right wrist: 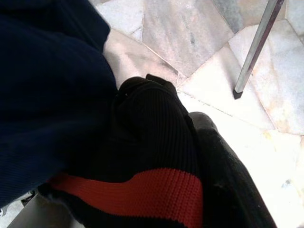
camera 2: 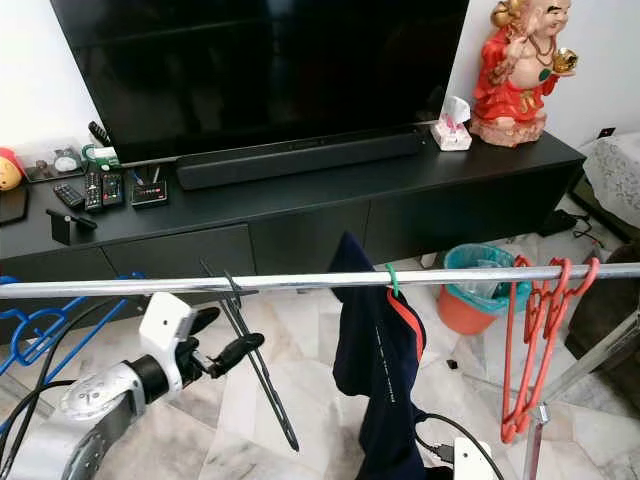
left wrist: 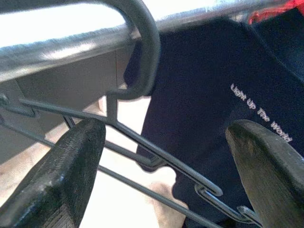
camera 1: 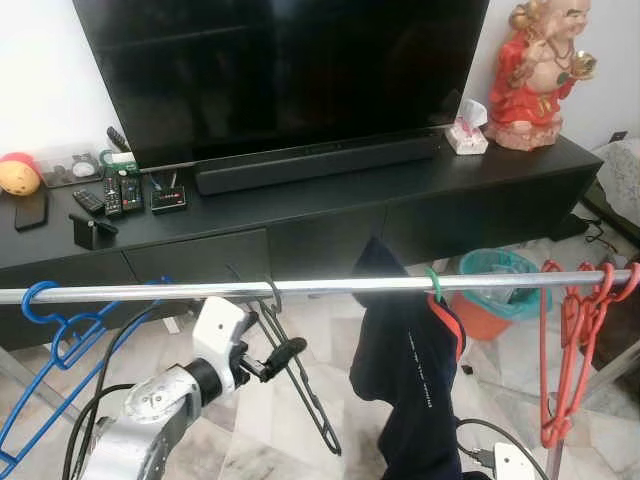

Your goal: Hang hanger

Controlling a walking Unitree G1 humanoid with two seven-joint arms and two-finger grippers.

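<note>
A living room with a pale marble-patterned floor (camera 1: pixel 300 400) and a long, low black TV cabinet (camera 1: pixel 330 215) carrying a large dark television (camera 1: pixel 280 70), a slim black soundbar (camera 1: pixel 318 162), several remote controls (camera 1: pixel 112 195) and a glossy red and gold laughing figurine (camera 1: pixel 537 70). In front, a shiny round metal clothes rail (camera 1: pixel 330 288) runs across the view. A thin dark grey wire hanger (camera 1: pixel 295 375) has its curved hook over the rail and hangs tilted. The left gripper (camera 1: pixel 268 362), on a silver and white arm, sits just below the rail beside the hanger, its two ridged black fingers (left wrist: pixel 71 175) spread apart with the hanger's wires between them. Further along hang a navy garment (camera 1: pixel 410 390) on a green hook, smooth red plastic hangers (camera 1: pixel 570 340) and a blue hanger (camera 1: pixel 60 335). The right gripper's (right wrist: pixel 209 190) finger lies against a black ribbed knit cuff with a red stripe (right wrist: pixel 147 161); whether it is open or closed cannot be told.
</note>
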